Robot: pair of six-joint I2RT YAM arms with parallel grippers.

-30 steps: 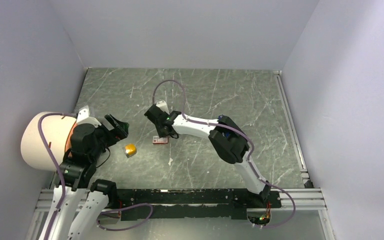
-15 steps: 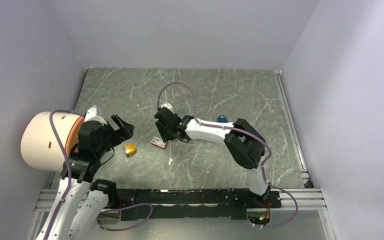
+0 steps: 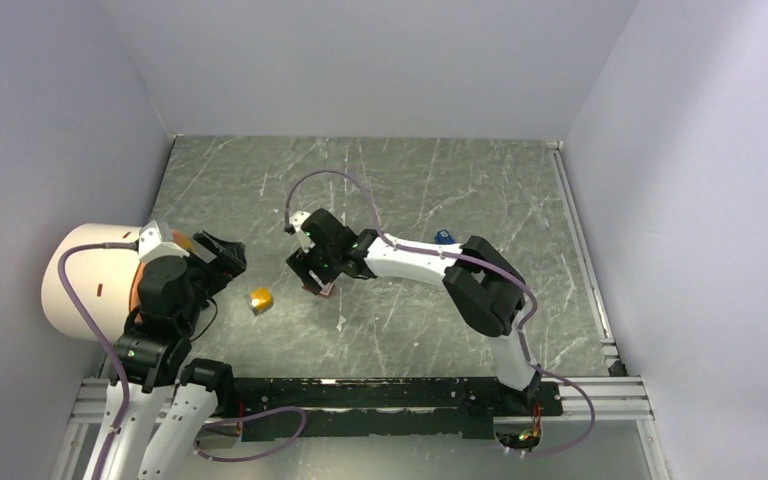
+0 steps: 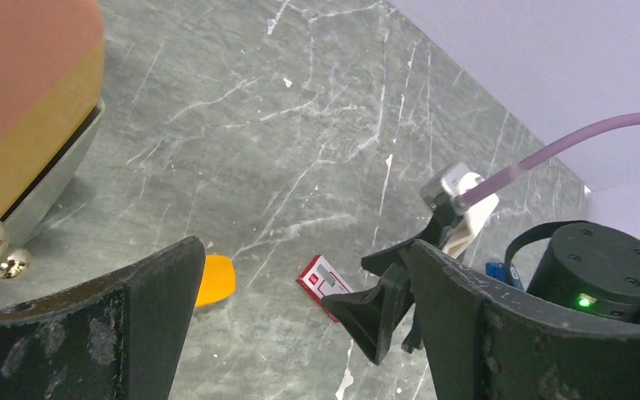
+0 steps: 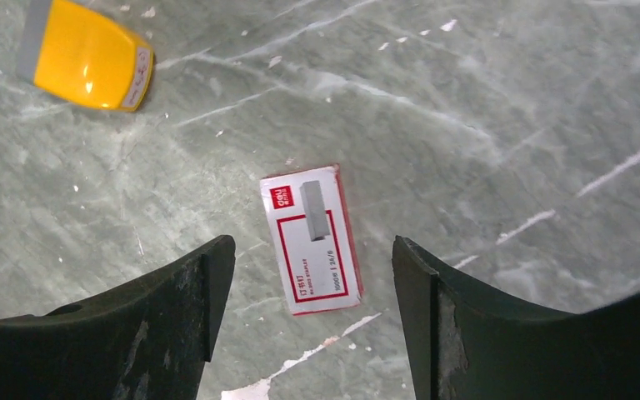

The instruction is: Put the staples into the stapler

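The grey staples show on top of the box in the right wrist view. A small red-and-white box (image 5: 310, 237) lies flat on the marble table (image 3: 440, 180), just below my open right gripper (image 5: 312, 250), whose fingers straddle it from above. The box also shows in the top view (image 3: 318, 290) and in the left wrist view (image 4: 325, 283). Only a small blue bit of the stapler (image 3: 444, 237) shows behind the right arm; it also shows in the left wrist view (image 4: 494, 271). My left gripper (image 4: 304, 258) is open and empty, off to the left of the box.
An orange-yellow block (image 3: 260, 300) lies left of the box, also in the right wrist view (image 5: 87, 57). A big white cylinder with a pink face (image 3: 85, 280) stands at the left wall. A metal rail (image 3: 360, 395) runs along the near edge.
My right gripper has swung left and turned, now over the box. My left gripper has drawn back a little to the left. The box has shifted and turned slightly.
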